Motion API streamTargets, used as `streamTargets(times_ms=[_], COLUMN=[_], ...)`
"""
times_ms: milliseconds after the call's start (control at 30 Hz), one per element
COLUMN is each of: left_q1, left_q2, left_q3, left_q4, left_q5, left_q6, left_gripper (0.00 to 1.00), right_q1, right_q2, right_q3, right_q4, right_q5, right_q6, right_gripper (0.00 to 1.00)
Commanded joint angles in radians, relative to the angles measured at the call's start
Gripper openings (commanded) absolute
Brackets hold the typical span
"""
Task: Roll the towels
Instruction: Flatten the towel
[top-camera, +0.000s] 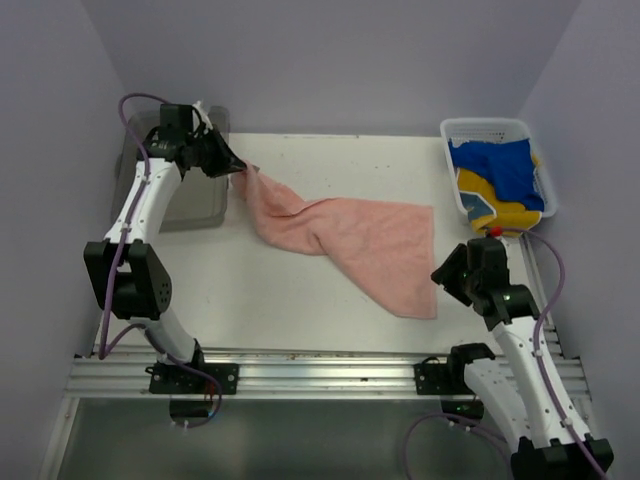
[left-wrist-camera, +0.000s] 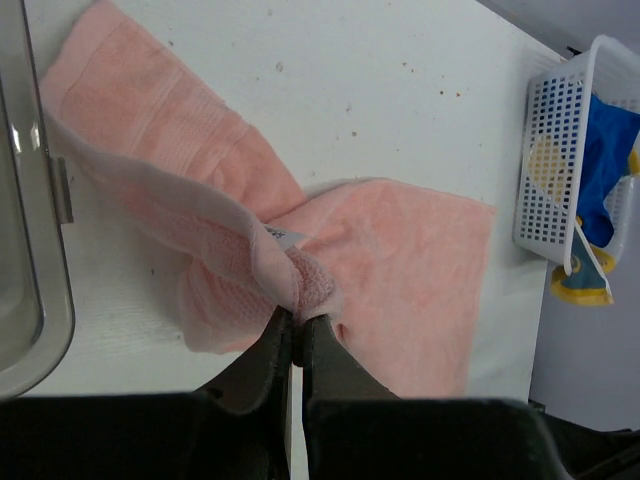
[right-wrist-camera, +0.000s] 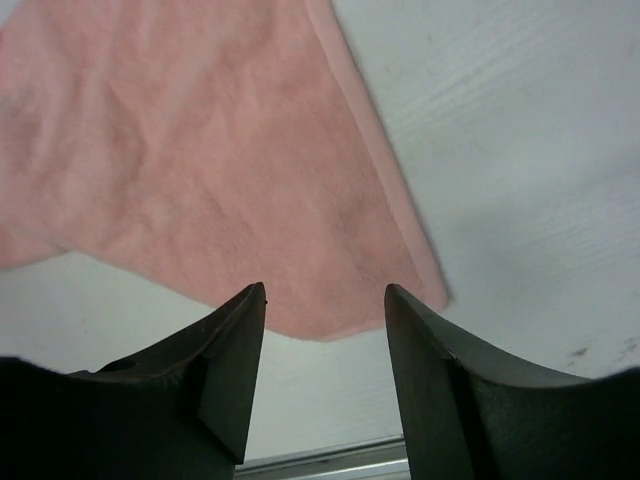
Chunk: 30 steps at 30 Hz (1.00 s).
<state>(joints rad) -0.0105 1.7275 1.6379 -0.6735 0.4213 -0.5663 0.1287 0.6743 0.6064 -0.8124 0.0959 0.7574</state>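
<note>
Early stage, nothing rolled yet. The pink towel (top-camera: 350, 240) lies on the table (top-camera: 300, 300). Its right end is mostly spread, but it's twisted & bunched toward the left, w/ one corner lifted. The left gripper (left-wrist-camera: 297, 322) has its fingers clenched on that corner, near the grey tray (top-camera: 190, 215). The right gripper (right-wrist-camera: 325, 300) hovers by the towel's near-right corner, fingers apart, holding nothing. The blue towel (top-camera: 500, 165) & yellow towel (top-camera: 495, 212) sit in the white basket (top-camera: 490, 127). Left to do, by my read: flatten the pink one, roll it, then the other 2.
</note>
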Motion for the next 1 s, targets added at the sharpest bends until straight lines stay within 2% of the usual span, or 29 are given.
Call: streamTargets(times_ms=[0,100,200,267,333,433,700,833,967], left_q1=[-0.013,-0.013,-0.013,-0.013,-0.013,-0.013,-0.013,-0.013,-0.011], left_q2=[-0.029,-0.048,-0.075,-0.092,-0.104,-0.126,-0.172,-0.187,-0.200], left_q3=[0.010,-0.013,-0.044,-0.056,-0.069,-0.081,-0.102,-0.121,-0.147], left_q4=[0.048,0.040,0.037,0.025,0.014,-0.006,-0.024,-0.026,-0.026], left_q5=[0.008,-0.001,-0.004,-0.015,-0.029,-0.041,-0.032,-0.032,-0.035], left_q6=[-0.001,0.008,0.019,0.034,0.043,0.063,0.091,0.101,0.109], left_gripper=[0.00,0.00,0.00,0.00,0.00,0.00,0.00,0.00,0.00], right_q1=[-0.003,-0.003,0.000,0.006,0.034,0.078,0.088,0.080,0.066], right_q2=[0.131,0.345,0.567,0.652,0.781,0.948,1.295,1.416,1.479], right_q3=[0.179,0.293,0.422,0.476,0.574,0.709,1.005,1.079,1.078], right_q4=[0.088,0.145,0.176,0.211,0.208,0.193,0.137,0.111,0.140], right_q5=[0.062,0.082,0.105,0.123,0.189,0.279,0.303,0.266,0.234], right_q6=[-0.035,-0.113,-0.165,-0.188,-0.207,-0.230,-0.219,-0.190,-0.158], right_gripper=[0.54,0.45,0.41,0.41,0.41,0.48,0.58,0.59,0.59])
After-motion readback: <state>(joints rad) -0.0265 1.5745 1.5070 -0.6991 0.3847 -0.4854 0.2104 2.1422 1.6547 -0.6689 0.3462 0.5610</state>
